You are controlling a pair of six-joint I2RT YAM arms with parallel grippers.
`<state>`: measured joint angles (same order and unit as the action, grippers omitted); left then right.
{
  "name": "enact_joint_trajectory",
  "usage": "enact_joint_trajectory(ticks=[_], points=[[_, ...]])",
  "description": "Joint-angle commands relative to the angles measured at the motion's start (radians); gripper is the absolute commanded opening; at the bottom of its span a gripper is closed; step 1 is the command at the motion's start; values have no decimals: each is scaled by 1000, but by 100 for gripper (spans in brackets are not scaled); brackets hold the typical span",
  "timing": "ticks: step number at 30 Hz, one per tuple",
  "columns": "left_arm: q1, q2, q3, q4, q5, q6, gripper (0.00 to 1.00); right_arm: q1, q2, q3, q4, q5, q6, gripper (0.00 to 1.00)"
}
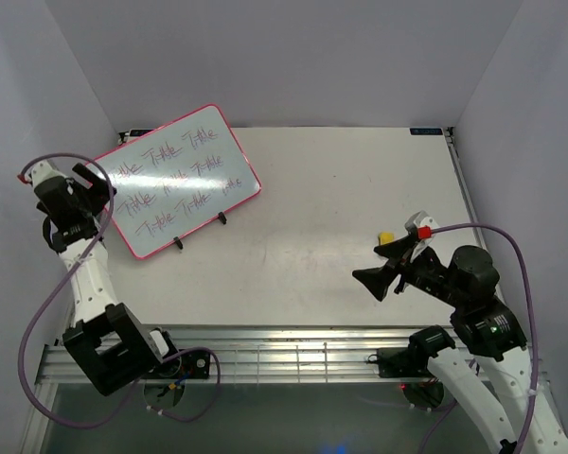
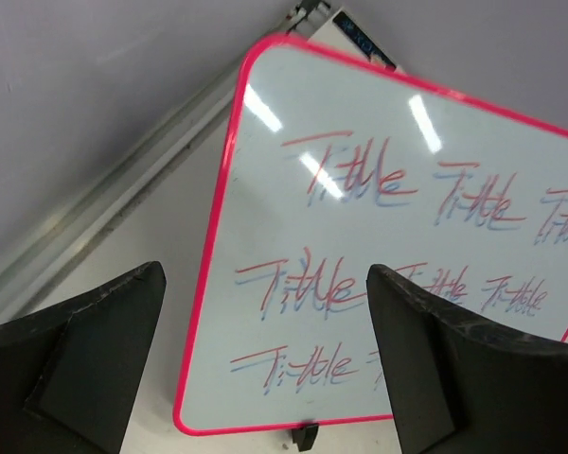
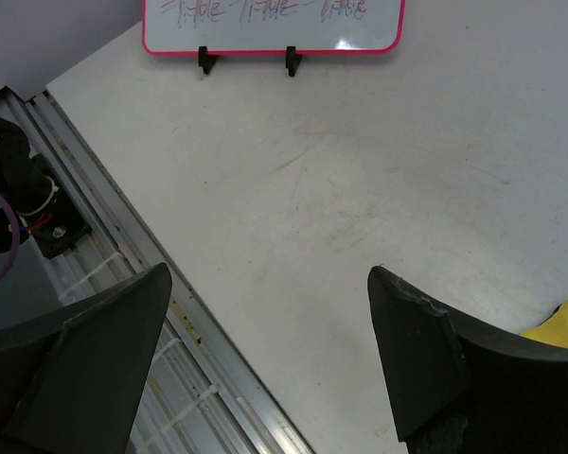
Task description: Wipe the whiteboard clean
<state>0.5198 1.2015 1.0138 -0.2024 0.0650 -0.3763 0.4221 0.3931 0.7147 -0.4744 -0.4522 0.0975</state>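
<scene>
Closest to each wrist camera are my own black fingers. My right gripper (image 3: 270,274) hangs spread wide over the white tabletop (image 3: 360,170), with nothing between its jaws. A small yellow eraser block (image 3: 560,322) peeks out just beside the outer face of one right finger (image 3: 426,359), so it lies outside my grasp, not in it. My left gripper (image 2: 265,274) is likewise released and empty, aimed at the near left edge of the board.

Beyond the silver aluminium rail (image 1: 265,359) at the near edge and across the bare middle of the table, the large glossy white whiteboard with the thin pink-red frame (image 1: 185,180) stands propped and tilted on two small black stand legs (image 3: 206,61) at the far left. Rows of red and blue-grey handwriting cover it, and none looks wiped.

I judge that I am at the very start: the eraser is not yet picked up. The next move calls for shifting my right gripper sideways until the block sits between the fingers, closing on it, then carrying it well across to the board. My left gripper seems placed to steady the frame.

Most of the eraser is cut off in the right wrist view and partly hidden by my finger from above. The board's right end is cropped in the left wrist view. I cannot tell whether my left fingers touch the frame.
</scene>
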Motion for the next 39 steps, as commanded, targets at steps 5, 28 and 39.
enact_joint_trajectory(ticks=[5, 28, 39], points=[[121, 76, -161, 279, 364, -26, 97, 21, -45, 39, 11, -32, -16, 90], [207, 444, -38, 489, 804, 79, 95, 103, -46, 78, -20, -74, -53, 90], [206, 615, 29, 587, 1082, 14, 91, 110, -14, 98, -46, -52, -68, 90]])
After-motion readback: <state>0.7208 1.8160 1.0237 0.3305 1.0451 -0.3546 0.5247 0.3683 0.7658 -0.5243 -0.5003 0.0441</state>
